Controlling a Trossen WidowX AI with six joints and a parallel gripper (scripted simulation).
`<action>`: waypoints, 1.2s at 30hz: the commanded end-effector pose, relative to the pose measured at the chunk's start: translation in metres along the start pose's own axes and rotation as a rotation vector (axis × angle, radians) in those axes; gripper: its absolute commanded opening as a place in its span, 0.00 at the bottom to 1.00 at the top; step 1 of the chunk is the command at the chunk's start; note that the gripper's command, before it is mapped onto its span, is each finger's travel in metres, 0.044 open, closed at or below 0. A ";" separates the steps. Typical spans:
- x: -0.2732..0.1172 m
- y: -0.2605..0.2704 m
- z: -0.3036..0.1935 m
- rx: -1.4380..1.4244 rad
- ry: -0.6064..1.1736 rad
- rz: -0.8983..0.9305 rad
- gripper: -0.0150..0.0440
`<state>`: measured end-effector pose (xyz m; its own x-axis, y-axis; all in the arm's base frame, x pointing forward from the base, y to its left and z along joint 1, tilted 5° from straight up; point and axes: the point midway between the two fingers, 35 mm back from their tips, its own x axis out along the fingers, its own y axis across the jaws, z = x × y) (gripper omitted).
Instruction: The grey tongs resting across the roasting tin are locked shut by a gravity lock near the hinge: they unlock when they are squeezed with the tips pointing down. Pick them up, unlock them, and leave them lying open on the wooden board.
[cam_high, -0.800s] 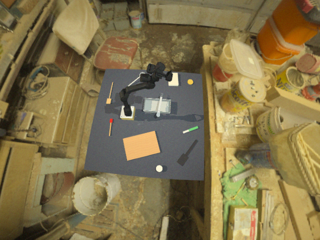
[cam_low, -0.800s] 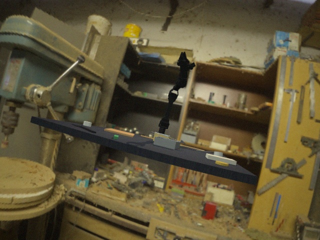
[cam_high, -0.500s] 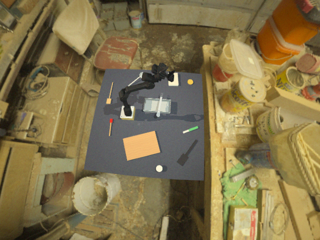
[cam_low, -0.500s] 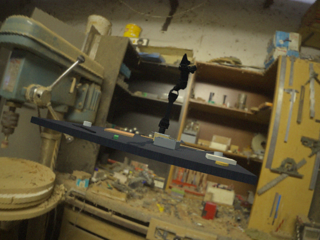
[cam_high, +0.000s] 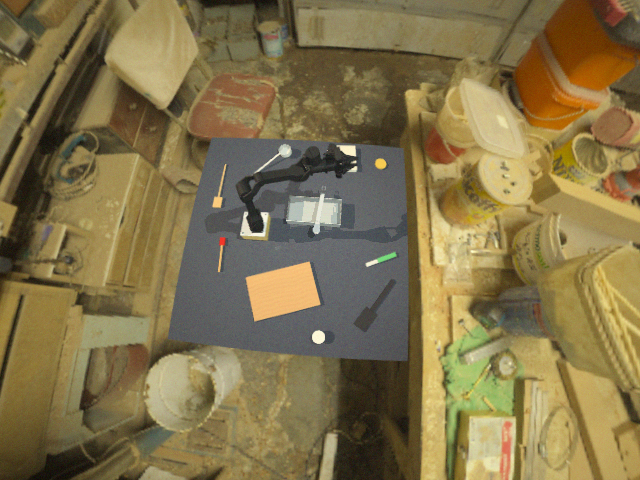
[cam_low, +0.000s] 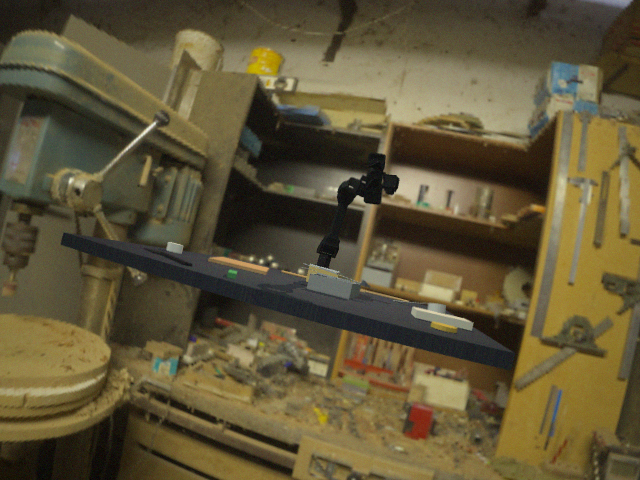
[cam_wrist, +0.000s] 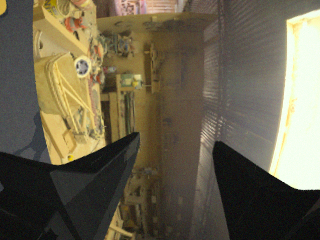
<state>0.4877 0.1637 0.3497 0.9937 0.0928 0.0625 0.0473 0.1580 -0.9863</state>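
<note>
The grey tongs (cam_high: 319, 210) lie shut across the roasting tin (cam_high: 295, 211) (cam_low: 330, 286), with their ends reaching past both long sides. The wooden board (cam_high: 283, 290) (cam_low: 238, 265) lies flat on the dark table in front of the tin. My gripper (cam_wrist: 176, 143) is partly open, with nothing between its fingers. In the top view the gripper (cam_high: 354, 163) shows over the back right of the table, away from the tongs. The exterior view shows the arm raised high above the table. The tongs and board are out of the wrist view.
Beneath the hand in the top view is a white block (cam_high: 351, 151), with a yellow disc (cam_high: 380, 163) to its right. A white ladle (cam_high: 284, 150) lies at the back. A green and white marker (cam_high: 381, 259), dark spatula (cam_high: 367, 317) and white cylinder (cam_high: 318, 336) surround the board.
</note>
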 end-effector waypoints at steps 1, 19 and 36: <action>-0.015 0.069 0.003 0.029 -0.001 0.225 0.69; -0.199 0.295 -0.043 0.029 0.281 1.130 0.69; -0.192 0.299 -0.041 0.028 0.286 1.137 0.69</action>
<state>0.3151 0.1521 0.0404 0.4593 -0.0285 -0.8878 -0.8769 0.1447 -0.4583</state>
